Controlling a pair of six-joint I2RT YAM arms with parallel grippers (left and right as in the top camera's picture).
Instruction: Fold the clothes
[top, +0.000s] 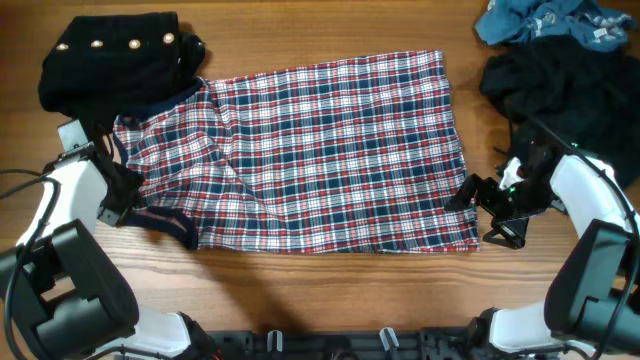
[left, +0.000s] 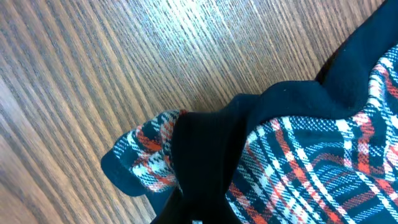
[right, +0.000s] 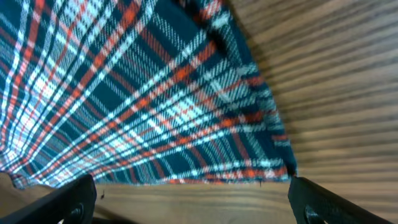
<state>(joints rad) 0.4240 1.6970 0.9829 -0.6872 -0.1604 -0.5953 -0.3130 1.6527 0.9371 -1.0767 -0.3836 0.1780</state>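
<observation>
At the left edge of the spread, the left gripper (top: 124, 194) has its jaws closed on the plaid garment (top: 320, 150). Only the left wrist view shows the pinch: a navy-banded corner bunched up off the table (top: 330, 300). Overhead alone shows the whole cloth lying flat at the table's centre, with the studded black garment (top: 110, 60) just beyond its top left corner. The right gripper (top: 483, 212) sits at the plaid's lower right corner. The right wrist view shows its jaws spread wide and empty, the frayed hem between them. At far right lie the blue garment (top: 550, 20) and the plain black garment (top: 565, 95). There are four garments: one plaid, two black, one blue. There are two grippers.
</observation>
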